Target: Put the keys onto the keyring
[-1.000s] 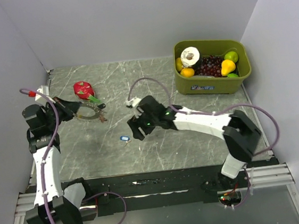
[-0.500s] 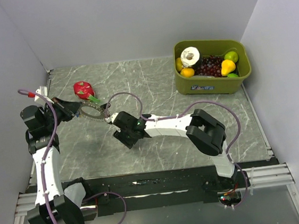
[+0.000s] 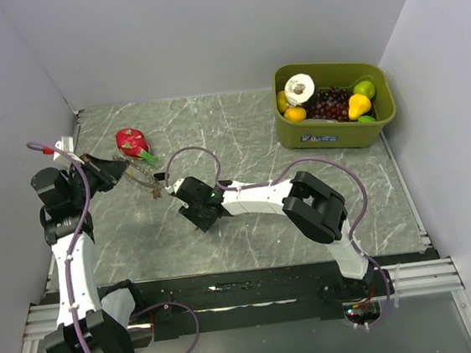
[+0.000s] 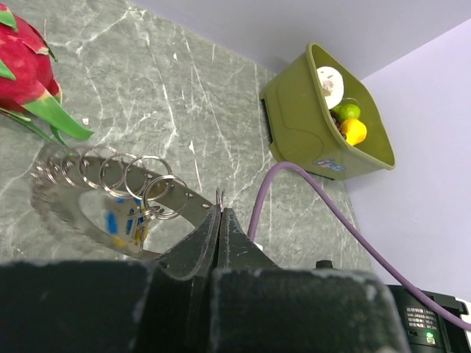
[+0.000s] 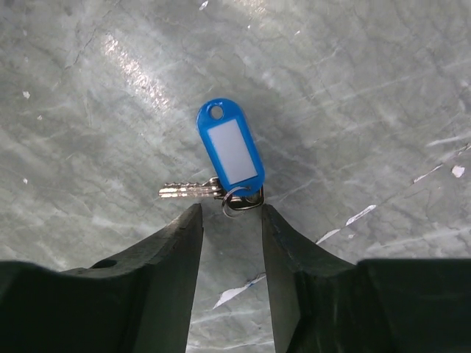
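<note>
Key-pickup step: holding right end effector point(image 5: 229, 219) apart over key point(image 5: 229, 151) flat on tabletop point(image 5: 368, 73) near dragon fruit point(image 3: 131, 140), left end effector point(image 4: 221, 220) clamped on keyring point(image 4: 110, 184) just beside it; next, lower and pinch the tag.

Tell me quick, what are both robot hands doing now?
Left gripper: closed, holding the ring.
Right gripper: open, fingers either side of the key.

Glossy blue plastic and bare metal keys point(image 5: 230, 156); shiny metal keyring point(image 4: 193, 203); polished stone-look table point(image 5: 368, 88).
</note>
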Motion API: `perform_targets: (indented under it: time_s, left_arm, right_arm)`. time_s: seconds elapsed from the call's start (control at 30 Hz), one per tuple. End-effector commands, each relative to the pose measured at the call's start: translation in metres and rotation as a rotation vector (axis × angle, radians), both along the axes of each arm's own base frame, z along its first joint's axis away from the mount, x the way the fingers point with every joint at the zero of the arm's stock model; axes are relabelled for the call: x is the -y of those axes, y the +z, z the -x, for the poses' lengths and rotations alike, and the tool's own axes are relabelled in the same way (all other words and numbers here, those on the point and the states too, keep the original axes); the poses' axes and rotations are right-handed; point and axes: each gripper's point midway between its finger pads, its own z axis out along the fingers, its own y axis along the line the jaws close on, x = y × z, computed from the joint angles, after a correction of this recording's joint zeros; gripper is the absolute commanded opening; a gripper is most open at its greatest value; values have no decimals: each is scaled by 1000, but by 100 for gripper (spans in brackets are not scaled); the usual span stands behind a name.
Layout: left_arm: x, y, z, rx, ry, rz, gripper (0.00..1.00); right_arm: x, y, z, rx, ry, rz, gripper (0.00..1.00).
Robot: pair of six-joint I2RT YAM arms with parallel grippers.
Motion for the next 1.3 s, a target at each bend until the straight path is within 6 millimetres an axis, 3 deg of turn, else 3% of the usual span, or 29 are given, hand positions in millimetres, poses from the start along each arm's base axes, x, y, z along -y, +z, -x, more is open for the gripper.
perform_targets:
  time_s: [0.0, 0.07, 0.3, 0.43, 0.77, 0.9, 0.97, 1.1, 1.27]
  left_arm:
    - [7, 22, 6, 93, -39, -5, 1]
    - [7, 21, 6, 91, -41, -5, 1]
    - [6, 18, 7, 91, -41, -18, 1]
    - [5, 19, 7, 94, -35, -34, 1]
    - [3, 14, 7, 90, -26, -71, 1]
    - [3, 16, 7, 95, -29, -74, 1]
    - [3, 17, 7, 96, -27, -79, 1]
    - [4, 21, 7, 101, -36, -78, 1]
    - [5, 22, 8, 105, -43, -74, 1]
  right_arm:
    - [-14, 5, -15, 40, -21, -26, 41]
    - [-15, 7, -17, 49, -26, -38, 40]
    - [-13, 4, -20, 65, -25, -21, 9]
    - [-7, 16, -20, 73, -30, -59, 0]
    - [17, 77, -6, 68, 0, -295, 0]
    - [18, 79, -8, 67, 18, -331, 1]
    - [12, 71, -9, 49, 36, -321, 4]
    - [-8, 65, -13, -39, 60, -368, 28]
    - [-3, 56, -33, -188, -34, -487, 41]
